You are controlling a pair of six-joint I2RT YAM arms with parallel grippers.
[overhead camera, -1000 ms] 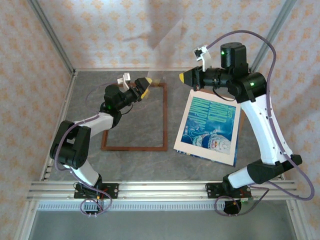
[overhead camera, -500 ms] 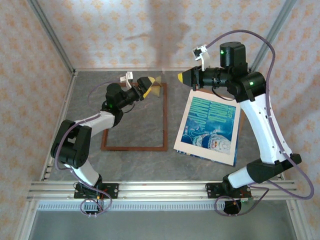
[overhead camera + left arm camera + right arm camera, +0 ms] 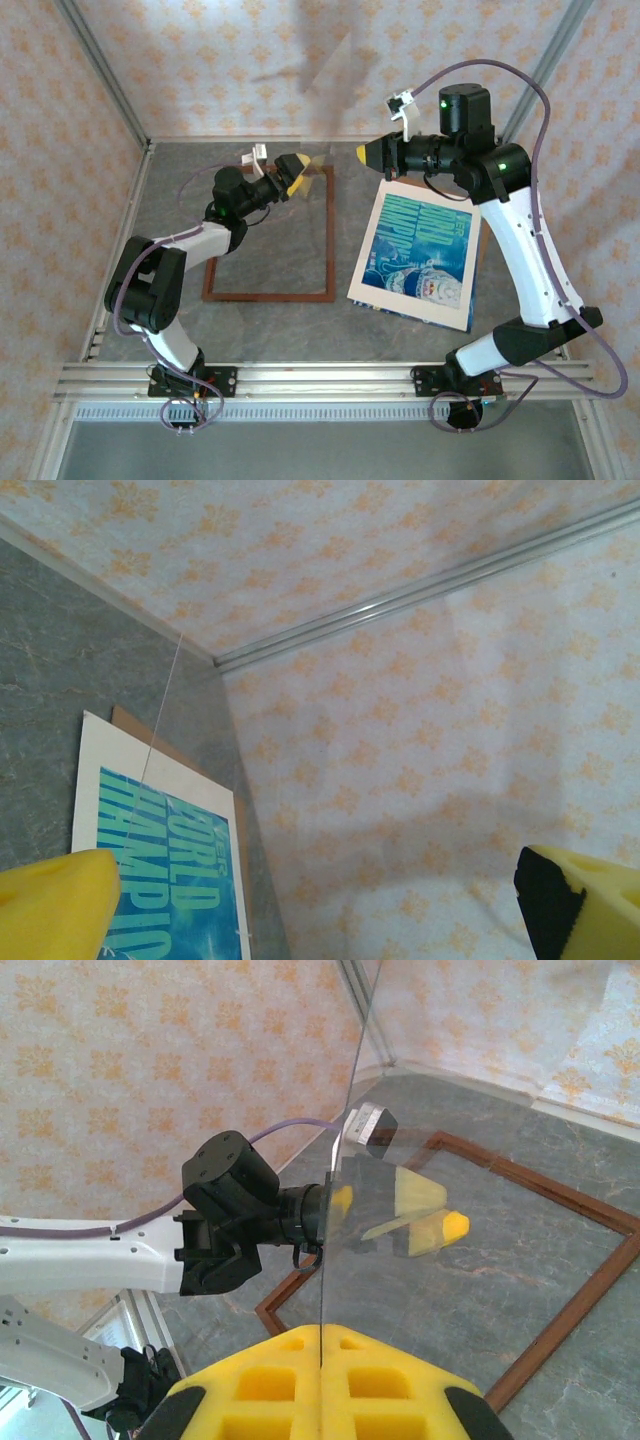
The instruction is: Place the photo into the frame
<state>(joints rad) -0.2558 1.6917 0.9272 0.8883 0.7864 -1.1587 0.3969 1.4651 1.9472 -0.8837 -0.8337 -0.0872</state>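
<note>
Photo (image 3: 420, 255) is seen lying flat on the desk's (image 3: 260, 320) right side, just beside the frame (image 3: 268, 296) left of centre. A clear pane (image 3: 450, 1160) is clamped edge-on in the right gripper (image 3: 362, 153) near the frame's far right corner. The left gripper (image 3: 297, 172) is spread wide, nothing held.

Floral-patterned walls (image 3: 200, 60), grey marbled tabletop (image 3: 270, 326), aluminium corner posts (image 3: 100, 68)

reddish-brown wood frame (image 3: 270, 296), teal-blue photo (image 3: 425, 250) with white figure and pale lettering, grey marbled table (image 3: 270, 235), pale wallpaper (image 3: 200, 70) with orange floral motifs, yellow left gripper (image 3: 296, 170) and right gripper (image 3: 364, 153), clear glass pane (image 3: 420, 1140)
</note>
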